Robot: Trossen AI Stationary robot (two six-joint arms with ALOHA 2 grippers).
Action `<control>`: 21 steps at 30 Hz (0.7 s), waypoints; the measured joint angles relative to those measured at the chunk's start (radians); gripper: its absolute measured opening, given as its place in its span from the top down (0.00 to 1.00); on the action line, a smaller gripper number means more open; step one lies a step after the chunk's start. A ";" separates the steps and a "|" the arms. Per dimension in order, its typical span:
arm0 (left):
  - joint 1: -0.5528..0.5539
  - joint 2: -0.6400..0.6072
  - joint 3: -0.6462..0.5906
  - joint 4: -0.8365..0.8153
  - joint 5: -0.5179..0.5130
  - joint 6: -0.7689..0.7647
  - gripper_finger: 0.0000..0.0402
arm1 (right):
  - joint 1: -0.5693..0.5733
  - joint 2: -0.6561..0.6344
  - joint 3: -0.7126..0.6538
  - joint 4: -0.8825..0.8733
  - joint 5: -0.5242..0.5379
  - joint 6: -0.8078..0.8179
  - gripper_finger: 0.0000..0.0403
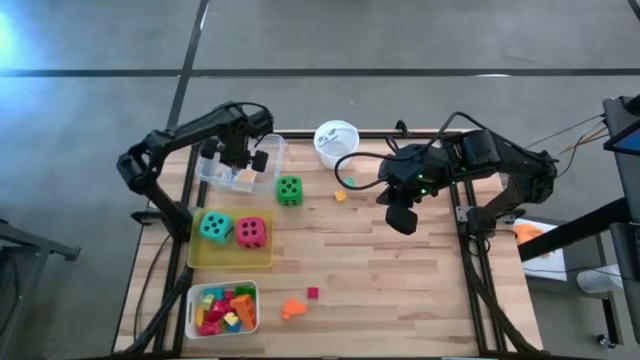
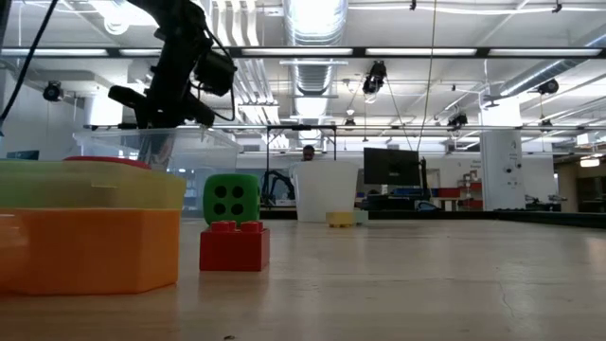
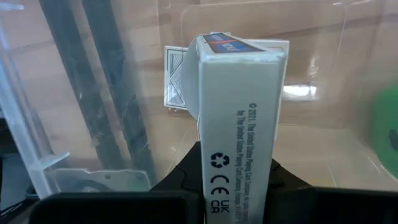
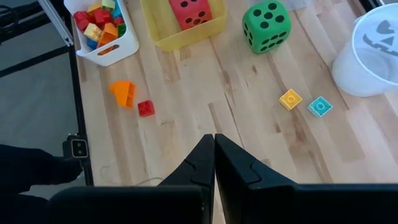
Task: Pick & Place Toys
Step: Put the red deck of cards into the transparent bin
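The left claw (image 3: 233,205) pinches a card pack (image 3: 239,118) upright above the clear tray (image 1: 215,172), where another pack (image 3: 176,84) already lies; released tilted, it may land on that pack or catch the tray wall; the right claw (image 4: 214,155), pressed together, hovers over the worktop (image 1: 400,280), empty.

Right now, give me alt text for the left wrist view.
The left claw grips a white card pack upright over the clear tray. A second card pack lies in the tray behind it, and a green die shows at the edge.
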 joint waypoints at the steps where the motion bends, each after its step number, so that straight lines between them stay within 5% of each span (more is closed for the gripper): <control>1: 0.000 0.005 -0.001 0.001 0.000 0.003 0.88 | 0.000 0.000 0.000 0.000 0.000 0.000 0.98; 21: 0.026 0.028 -0.101 -0.004 0.001 0.012 0.88 | 0.013 0.000 0.000 -0.002 0.000 0.004 0.98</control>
